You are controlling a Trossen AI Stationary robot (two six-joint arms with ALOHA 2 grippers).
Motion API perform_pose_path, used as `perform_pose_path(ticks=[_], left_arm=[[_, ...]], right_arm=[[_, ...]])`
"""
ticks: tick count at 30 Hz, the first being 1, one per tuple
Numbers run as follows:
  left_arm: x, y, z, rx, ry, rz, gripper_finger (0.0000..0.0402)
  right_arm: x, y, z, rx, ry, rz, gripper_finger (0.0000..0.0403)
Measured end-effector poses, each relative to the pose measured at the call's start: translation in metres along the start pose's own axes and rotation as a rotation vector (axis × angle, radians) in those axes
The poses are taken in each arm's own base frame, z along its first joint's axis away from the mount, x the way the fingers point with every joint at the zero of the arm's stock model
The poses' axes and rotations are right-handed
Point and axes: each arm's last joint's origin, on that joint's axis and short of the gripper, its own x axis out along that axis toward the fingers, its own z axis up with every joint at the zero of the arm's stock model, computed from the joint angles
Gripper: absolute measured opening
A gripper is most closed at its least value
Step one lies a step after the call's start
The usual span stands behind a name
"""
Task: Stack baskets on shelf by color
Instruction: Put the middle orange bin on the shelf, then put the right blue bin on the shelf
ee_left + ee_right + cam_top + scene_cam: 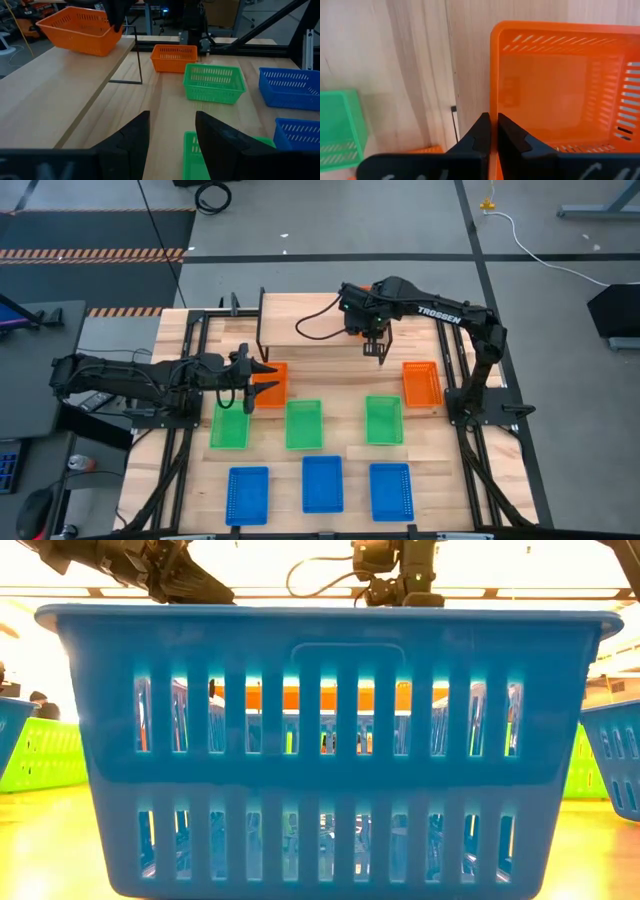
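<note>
The right claw [492,131] is pinching the rim of an orange basket [560,85], carrying it over the shelf [330,315]. It should be lowering level so the base lands flat on the plank, clear of the edge. The left claw [172,137] is hanging released over the slatted desk [350,452], where green and blue baskets are waiting; cluttered workshop behind.
</note>
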Motion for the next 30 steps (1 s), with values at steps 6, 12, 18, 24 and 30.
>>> perform_pose_path(ticks=[6, 12, 18, 24, 30], left_arm=[[0.0, 0.0, 0.0, 0.0, 0.0, 0.0, 0.0167], [0.0, 0.0, 0.0, 0.0, 0.0, 0.0, 0.0167], [0.0, 0.0, 0.0, 0.001, 0.005, 0.0, 0.0167], [0.0, 0.0, 0.0, 0.001, 0.005, 0.0, 0.0167], [0.0, 0.0, -0.001, 0.001, 0.005, 0.0, 0.0167]], right_arm=[[0.0, 0.0, -0.001, 0.004, 0.006, 0.002, 0.0033], [-0.004, 0.0, -0.001, 0.004, 0.009, -0.008, 0.005], [-0.019, 0.003, 0.0, 0.012, 0.001, -0.026, 0.0065], [-0.02, 0.008, -0.001, 0.023, 0.015, -0.006, 0.0066], [-0.02, 0.007, -0.001, 0.011, 0.014, -0.016, 0.0066]])
